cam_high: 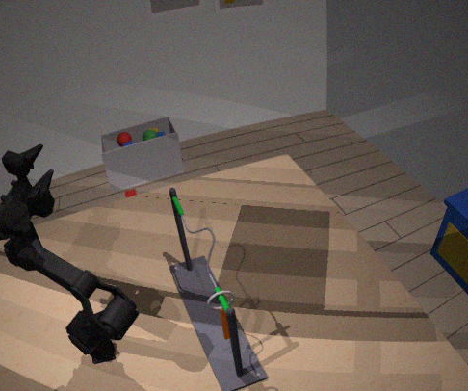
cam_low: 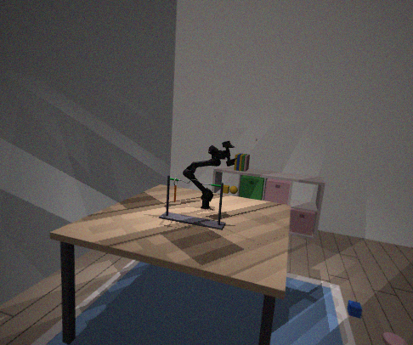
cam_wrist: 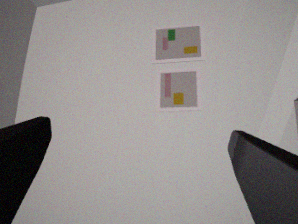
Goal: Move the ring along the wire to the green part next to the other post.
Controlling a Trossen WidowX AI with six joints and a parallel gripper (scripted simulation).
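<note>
The white ring [cam_high: 209,302] hangs around the green wire part [cam_high: 223,303] [cam_low: 172,179] beside the post [cam_high: 235,344] [cam_low: 167,200] nearest the top camera. Its orange handle [cam_high: 225,325] [cam_low: 175,194] points down beside that post. The thin grey wire [cam_high: 213,239] curves to the other green part [cam_high: 178,206] [cam_low: 217,185] at the other post [cam_high: 183,241] [cam_low: 221,206]. My gripper [cam_high: 46,158] [cam_low: 234,154] [cam_wrist: 143,133] is open and empty, raised well away from the ring and wire. The wrist view shows neither ring nor wire.
The posts stand on a grey base plate [cam_high: 205,327] [cam_low: 191,220] on the wooden table [cam_high: 282,178] [cam_low: 117,229]. A toy box [cam_high: 143,164] stands beyond the table. A shelf [cam_low: 321,204] is behind the arm. Two pictures hang on the wall in the wrist view.
</note>
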